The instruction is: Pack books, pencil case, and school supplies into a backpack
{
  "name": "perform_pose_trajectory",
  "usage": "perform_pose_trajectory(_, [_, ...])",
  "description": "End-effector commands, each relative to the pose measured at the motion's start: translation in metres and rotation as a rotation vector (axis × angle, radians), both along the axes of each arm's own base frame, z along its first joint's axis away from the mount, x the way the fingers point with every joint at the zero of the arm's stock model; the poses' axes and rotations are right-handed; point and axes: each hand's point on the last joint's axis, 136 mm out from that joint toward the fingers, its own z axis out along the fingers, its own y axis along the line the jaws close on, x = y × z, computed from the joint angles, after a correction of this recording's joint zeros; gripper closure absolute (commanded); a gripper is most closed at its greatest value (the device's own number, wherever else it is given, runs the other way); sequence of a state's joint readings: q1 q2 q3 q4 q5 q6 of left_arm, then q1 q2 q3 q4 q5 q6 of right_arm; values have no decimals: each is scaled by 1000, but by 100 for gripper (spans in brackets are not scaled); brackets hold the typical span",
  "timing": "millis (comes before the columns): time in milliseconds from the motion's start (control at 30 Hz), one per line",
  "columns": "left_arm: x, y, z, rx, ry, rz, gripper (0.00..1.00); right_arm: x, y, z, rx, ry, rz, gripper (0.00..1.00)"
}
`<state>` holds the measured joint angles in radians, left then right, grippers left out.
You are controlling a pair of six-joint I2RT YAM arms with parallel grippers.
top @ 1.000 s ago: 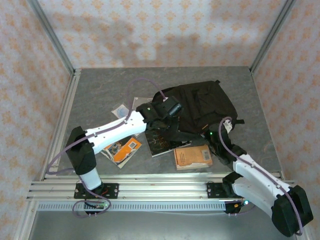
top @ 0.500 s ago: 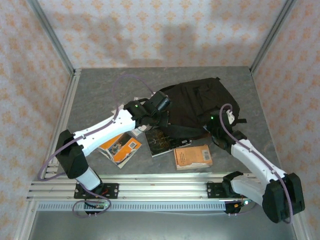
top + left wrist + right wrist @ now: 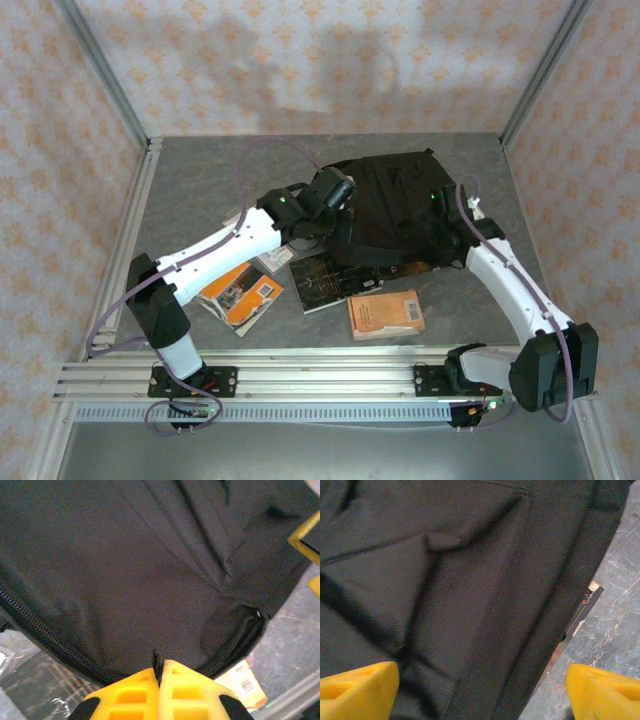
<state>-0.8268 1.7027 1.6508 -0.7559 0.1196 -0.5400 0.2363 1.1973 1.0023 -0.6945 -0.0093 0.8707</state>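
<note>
The black backpack [image 3: 395, 205] lies at the table's centre back. My left gripper [image 3: 340, 200] is at its left edge; in the left wrist view the left gripper [image 3: 160, 665] is shut on a thin black tab by the backpack's [image 3: 150, 570] zip. My right gripper [image 3: 437, 215] hovers over the backpack's right side. In the right wrist view the right gripper [image 3: 482, 690] stands wide open above the fabric [image 3: 470, 580], nothing between its fingers [image 3: 360, 685]. Books lie in front: an orange-and-white one [image 3: 243, 293], a dark brown one [image 3: 325, 280], a small orange one [image 3: 385, 312].
A thin dark book edge [image 3: 580, 615] pokes out from under the backpack's front edge, onto the grey table [image 3: 615, 630]. A small pale flat item [image 3: 272, 262] lies beside the left arm. Metal posts and patterned walls close in the table [image 3: 200, 180].
The right gripper has opened and risen a little at the backpack's right side. The left arm has risen a little, still shut.
</note>
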Motion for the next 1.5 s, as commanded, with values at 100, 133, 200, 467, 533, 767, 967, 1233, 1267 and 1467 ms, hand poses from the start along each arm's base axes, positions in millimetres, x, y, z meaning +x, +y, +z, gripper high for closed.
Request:
perform_pose_trajectory(100, [-25, -28, 24, -50, -24, -61, 100, -49, 9, 6, 135, 65, 1, 19])
perform_pose_trajectory(133, [-30, -30, 25, -54, -26, -66, 100, -53, 13, 7, 171, 58, -7, 22])
perform_pose_trajectory(200, [-38, -33, 27, -58, -33, -70, 100, -61, 19, 9, 244, 45, -18, 25])
perform_pose_trajectory(467, [-65, -43, 27, -65, -35, -98, 100, -84, 57, 3, 509, 105, 9, 24])
perform_pose_trajectory(533, [-70, -48, 25, -65, -36, -107, 100, -85, 62, 2, 539, 103, 13, 25])
perform_pose_trajectory(767, [-73, -48, 15, -23, -47, -110, 100, -91, 61, -27, 472, 159, 22, 76])
perform_pose_trajectory(967, [-66, -23, 1, 103, -93, -79, 100, -95, 44, -45, 336, 198, 23, 100])
perform_pose_trajectory(1233, [-62, -1, -10, 244, -137, -86, 100, -90, 35, -48, 237, 201, 61, 100])
perform_pose_trajectory(1267, [-61, 2, -10, 264, -146, -86, 100, -90, 34, -48, 224, 199, 69, 100])
perform_pose_trajectory(1467, [-52, 22, -7, 338, -185, -57, 100, -91, 23, -50, 135, 199, 87, 100])
